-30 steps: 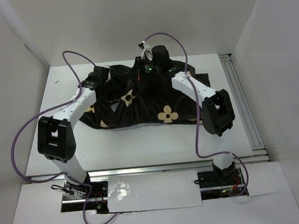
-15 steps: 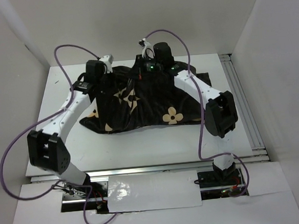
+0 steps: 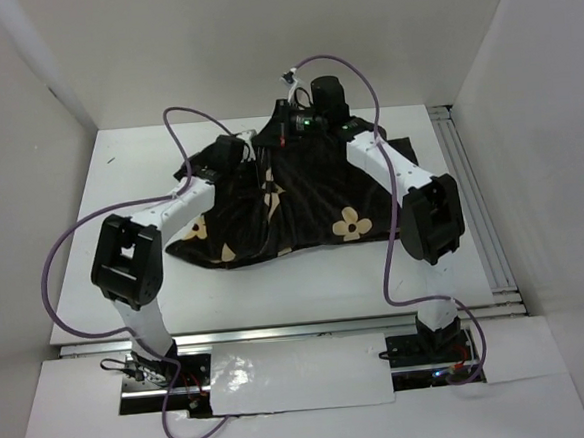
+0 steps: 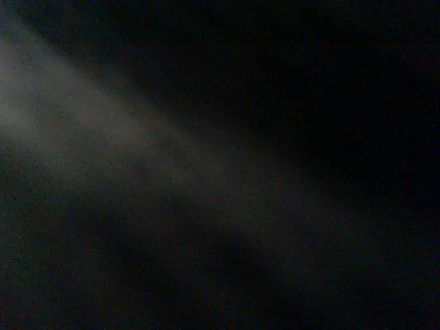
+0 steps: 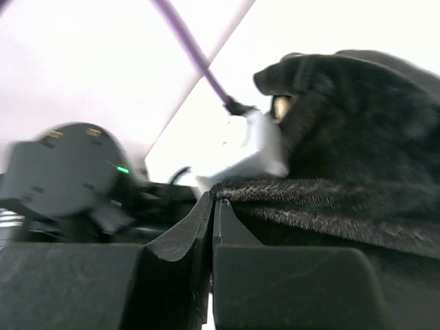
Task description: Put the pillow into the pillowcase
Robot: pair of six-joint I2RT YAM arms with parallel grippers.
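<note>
The pillowcase (image 3: 311,203), dark plush with tan flowers, lies bunched on the white table (image 3: 120,191), and its far edge is pulled up into a peak. My right gripper (image 3: 288,129) holds that peak. In the right wrist view its jaws (image 5: 212,203) are shut, with the plush hem (image 5: 330,199) pinched at their tips. My left arm's wrist (image 3: 229,155) reaches into the folds near the peak, and its fingers are hidden by the cloth. The left wrist view is almost black. The pillow shows in no view.
White walls close in the table on three sides. A metal rail (image 3: 471,196) runs along its right edge. Purple cables (image 3: 190,116) loop above both arms. The left arm's white camera block (image 5: 251,148) sits close in front of my right jaws.
The left arm swung from the pillowcase's left corner toward its raised middle and its gripper went into the folds. The right gripper and the pillowcase shifted slightly right.
</note>
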